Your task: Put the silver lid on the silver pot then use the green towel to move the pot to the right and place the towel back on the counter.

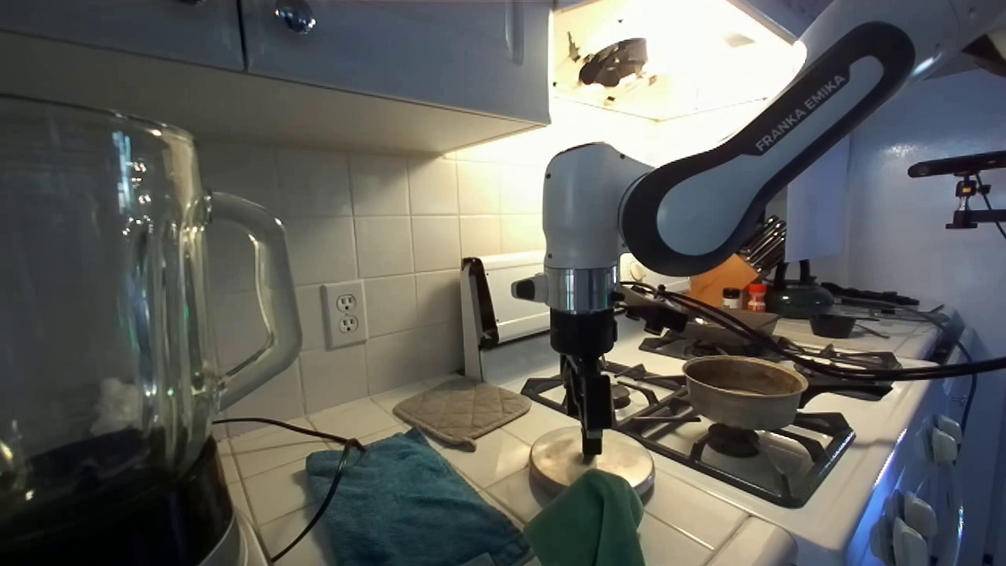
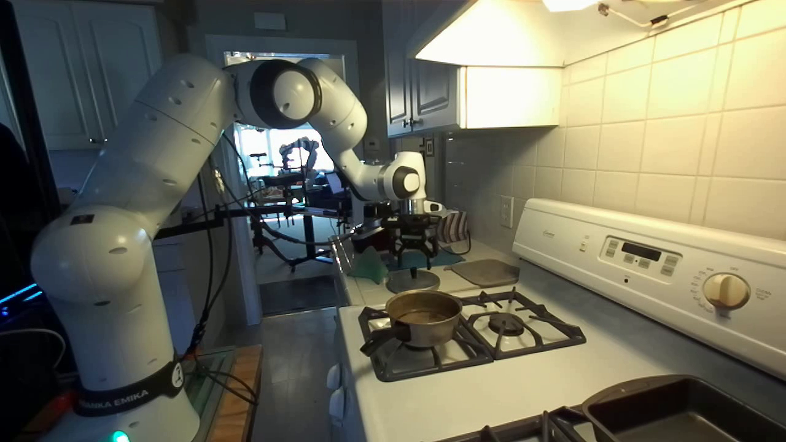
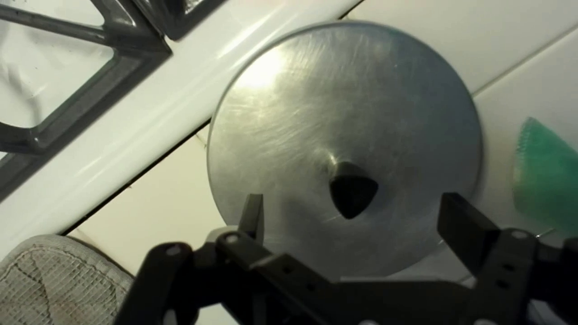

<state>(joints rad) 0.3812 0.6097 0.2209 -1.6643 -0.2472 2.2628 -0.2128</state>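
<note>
1 round, nearly flat silver metal lid (image 3: 343,131): lies on the white square-tiled counter (image 1: 695,511), close beside the white gas stove (image 2: 430,399); picking it up appears to be your step in hand.
2-fingered black metal claw (image 3: 352,203): stands over the lid with its jaws spread wide, holding nothing.
Small dark tapered knob (image 3: 353,194): shows between the fingertips in your wrist view; the next move likely calls for a check of your height, then a centered squeeze and a level lift.
Dark-handled silver metal pot (image 2: 435,331): sits uncovered on the stove, over a front burner (image 1: 731,442), yet to receive its lid from you.
Soft grass-green cloth towel (image 1: 589,519): bunched on the counter just beside the lid, a later job for you by the task's order.
Counter: also carries a teal-blue cloth (image 1: 409,503), a gray quilted potholder (image 1: 464,409) and, looming in an exterior view, a clear glass blender jug (image 1: 102,259).
Brightly lit range hood (image 1: 684,79): warms pale square wall tiles (image 2: 651,141); elsewhere, a pale door frame (image 2: 282,45) stands beyond your white jointed arm (image 2: 163,135).
</note>
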